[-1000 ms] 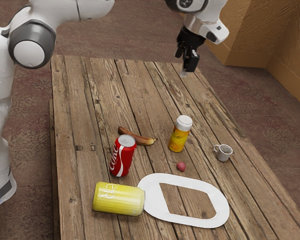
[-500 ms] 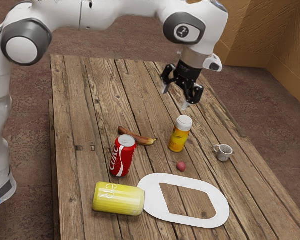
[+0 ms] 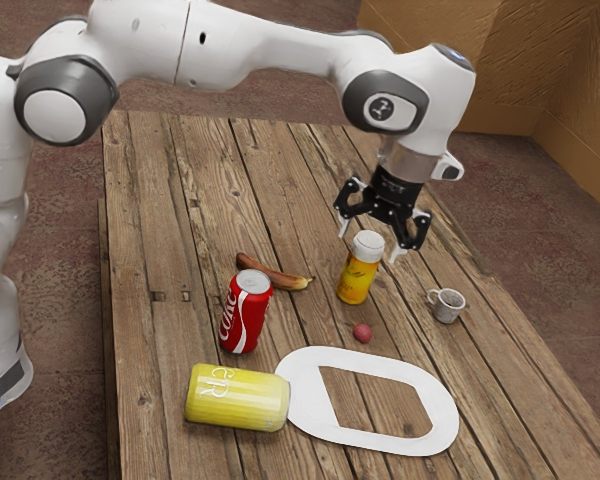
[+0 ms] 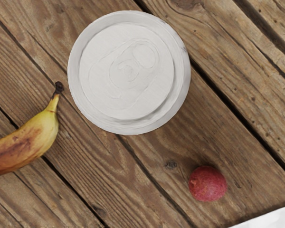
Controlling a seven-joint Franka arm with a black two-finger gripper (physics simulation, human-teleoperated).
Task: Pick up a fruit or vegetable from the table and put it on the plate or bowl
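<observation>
Banana (image 3: 272, 273) lying flat, stem tip toward yellow bottle (image 3: 358, 275), gripper (image 3: 370, 240) spread wide above it

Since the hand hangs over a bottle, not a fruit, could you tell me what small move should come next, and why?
Probably slide the open gripper off the bottle toward the red fruit: the bottle is not produce, and that fruit lies free, close to the plate.
</observation>
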